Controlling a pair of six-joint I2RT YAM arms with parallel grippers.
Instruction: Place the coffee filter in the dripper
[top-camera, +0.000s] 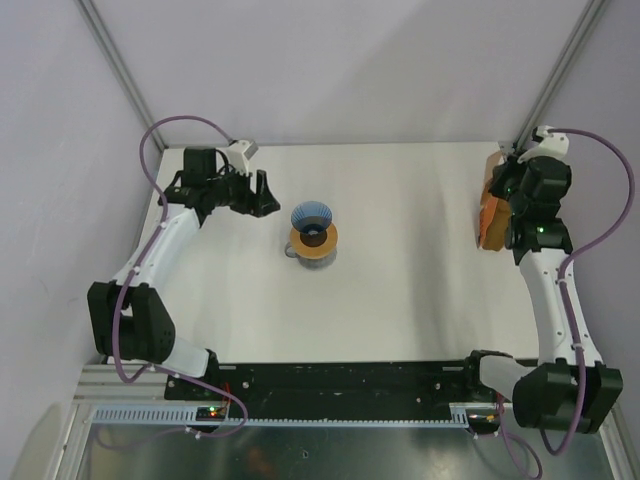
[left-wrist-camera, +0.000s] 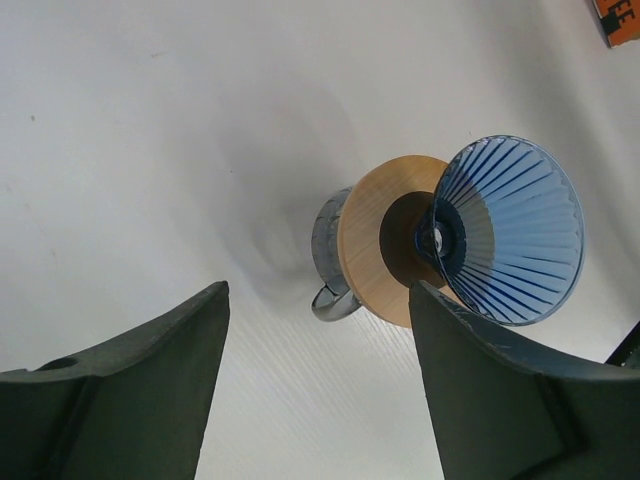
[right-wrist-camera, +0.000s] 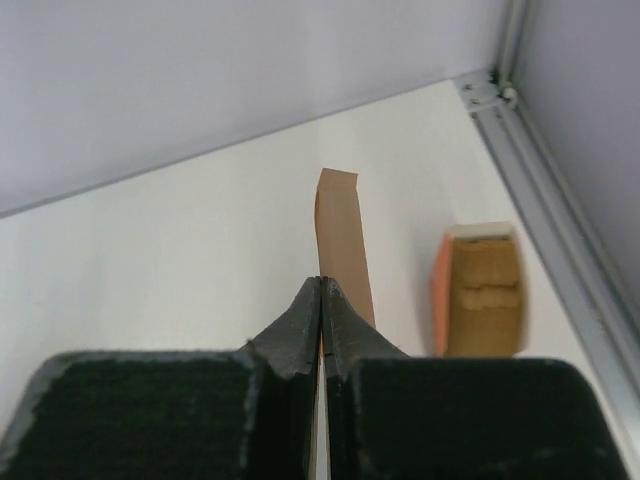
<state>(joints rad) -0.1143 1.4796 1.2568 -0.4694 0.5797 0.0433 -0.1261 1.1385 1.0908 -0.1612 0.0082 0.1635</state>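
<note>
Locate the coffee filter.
Right wrist view: thin tan paper coffee filter pinched between the right gripper's fingers, far right of the table beside an orange box.

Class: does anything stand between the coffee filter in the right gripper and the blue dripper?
Nothing visible does. The right gripper pinches the coffee filter at far right; only bare table lies between it and the dripper. The left gripper hangs open on the dripper's other side.
</note>
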